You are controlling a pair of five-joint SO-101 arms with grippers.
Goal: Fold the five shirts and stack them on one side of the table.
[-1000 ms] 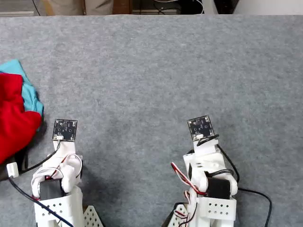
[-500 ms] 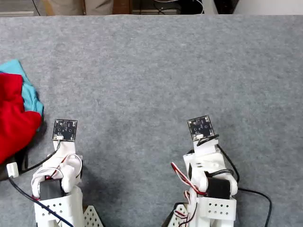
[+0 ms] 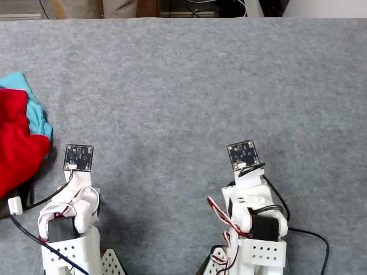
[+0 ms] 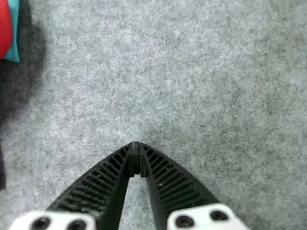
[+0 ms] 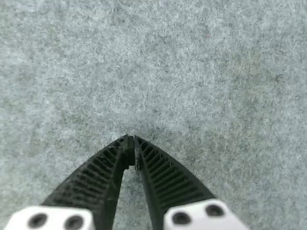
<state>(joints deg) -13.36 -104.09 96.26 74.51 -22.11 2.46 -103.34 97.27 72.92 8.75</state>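
A red shirt [image 3: 17, 146] lies on a teal shirt [image 3: 34, 112] in a pile at the table's left edge. A corner of that pile, red shirt [image 4: 4, 24] over teal shirt [image 4: 13, 28], appears in the left wrist view. My left gripper [image 4: 135, 146] is shut with nothing in it, its tips just above the grey felt. My right gripper [image 5: 131, 139] is shut too and holds nothing. In the high view both arms are folded back at the near edge, the left arm [image 3: 77, 172] beside the pile, the right arm [image 3: 246, 166] near the middle.
Grey felt covers the table [image 3: 189, 86]. A black cable [image 3: 23, 200] runs by the left arm's base. A person's legs [image 3: 97, 8] stand beyond the far edge.
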